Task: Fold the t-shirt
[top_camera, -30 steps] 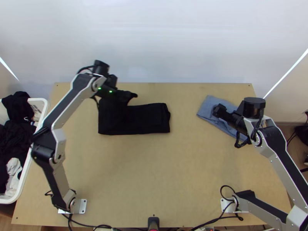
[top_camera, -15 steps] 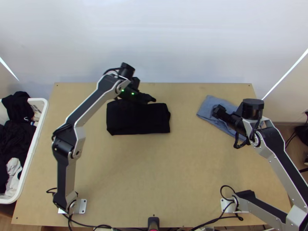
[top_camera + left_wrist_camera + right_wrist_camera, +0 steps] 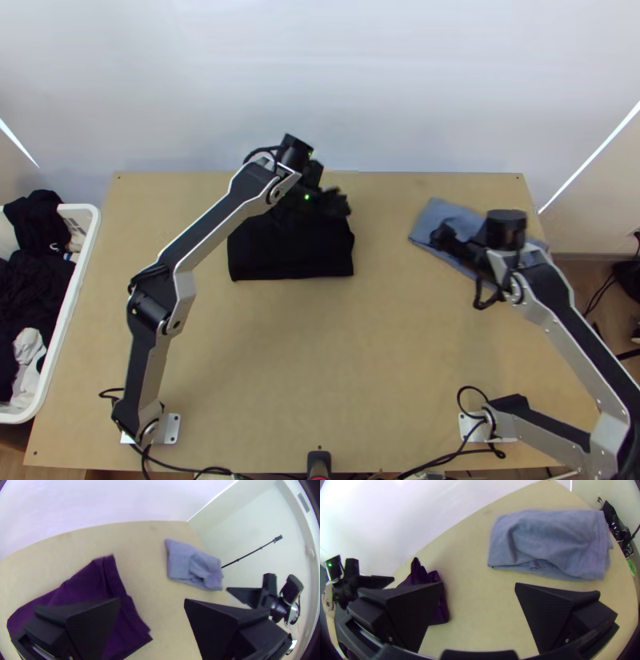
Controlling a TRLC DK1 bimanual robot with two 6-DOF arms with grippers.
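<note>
- Wooden surface, pale, with both arms based at its near edge.
- Right arm, grey and black, bent beyond the right edge and back in towards the far right corner.
- Left arm, same make-up, stretched up from near the near left corner towards the far edge.
- White basket along the left edge, heaped with dark clothes and one white cloth.
- Dark t-shirt, folded into a compact, roughly rectangular bundle, left of the middle and closer to the far edge than the near one; layers show along its right end.
- Blue-grey cloth, folded with loose creases, near the far right corner, well apart from the t-shirt.
- Left gripper, jaws wide apart, at the far right part of the t-shirt.
- Right gripper, jaws wide apart with nothing between them, by the blue-grey cloth.
- Black cables along the near edge.
</note>
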